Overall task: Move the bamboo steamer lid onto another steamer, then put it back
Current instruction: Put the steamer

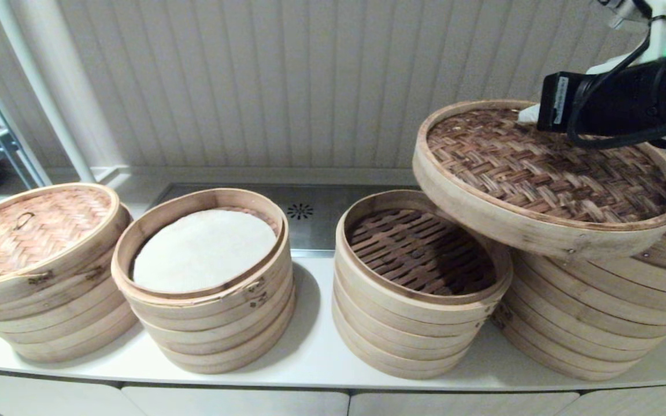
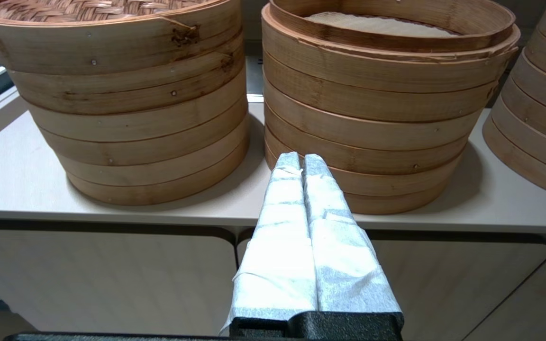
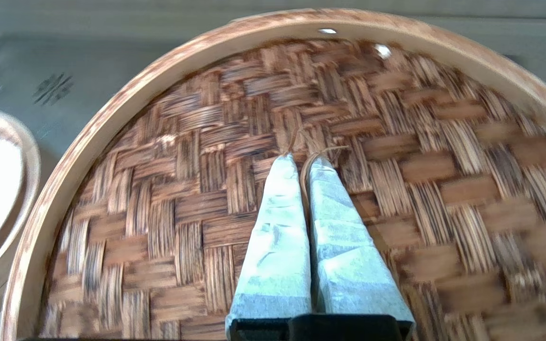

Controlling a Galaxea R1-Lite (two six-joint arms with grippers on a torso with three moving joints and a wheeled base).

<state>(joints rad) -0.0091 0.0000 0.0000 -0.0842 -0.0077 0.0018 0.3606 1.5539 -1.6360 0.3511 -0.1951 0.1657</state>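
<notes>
I have four steamer stacks on the counter (image 1: pixel 310 358); the lid (image 1: pixel 547 173) hangs tilted in the air, between the open steamer (image 1: pixel 420 277) and the far-right stack (image 1: pixel 599 323), overlapping both. My right gripper (image 3: pixel 301 161) has its jaws pinched nearly shut on the lid's thin loop handle. With so slight a hold, I judge the lid could swing, clip a rim or slip free. The left gripper (image 2: pixel 301 158) sits parked low before the counter, jaws closed on nothing. I can see the right gripper in the head view.
</notes>
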